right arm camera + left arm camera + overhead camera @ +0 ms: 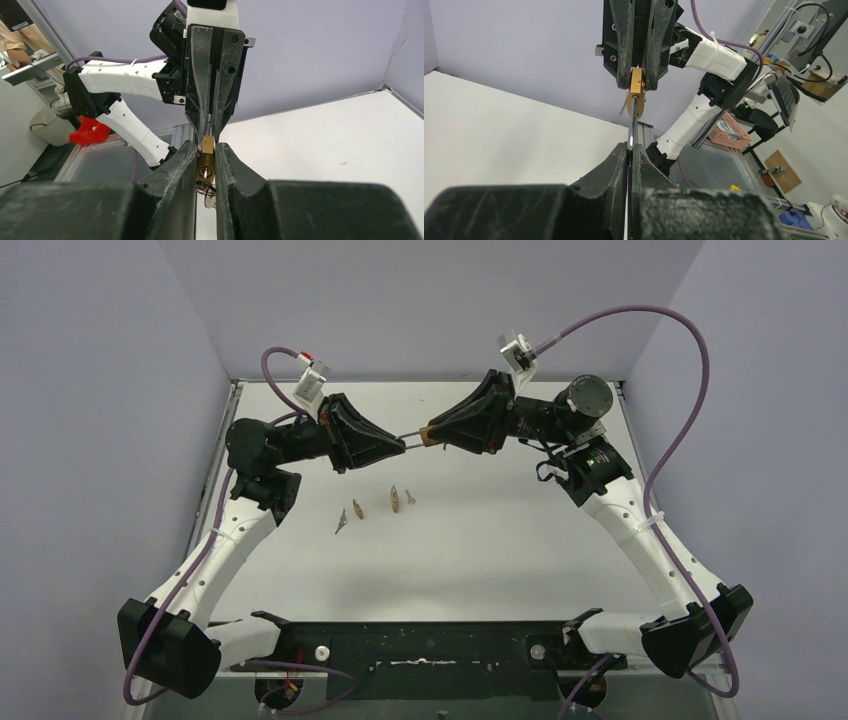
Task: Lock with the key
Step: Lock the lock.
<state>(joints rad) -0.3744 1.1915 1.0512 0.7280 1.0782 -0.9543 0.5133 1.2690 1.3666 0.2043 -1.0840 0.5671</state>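
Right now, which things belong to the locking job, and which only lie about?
In the job: brass padlock, its shackle, key hanging beneath, left gripper, right gripper.
Lying about: two small keys, two small brass padlocks.

The white table point(480, 550) carries four small metal pieces point(394, 498) in a loose row, left of centre.

Light even, diffuse, from overhead. Matte white table point(500, 560) bright, no glare; shadows faint, soft-edged. Top view sharp throughout. Wrist views: near black plastic fingers point(165, 205) soft, out of focus; small brass padlock point(206, 164) crisp; glint on its steel shackle point(632, 125).
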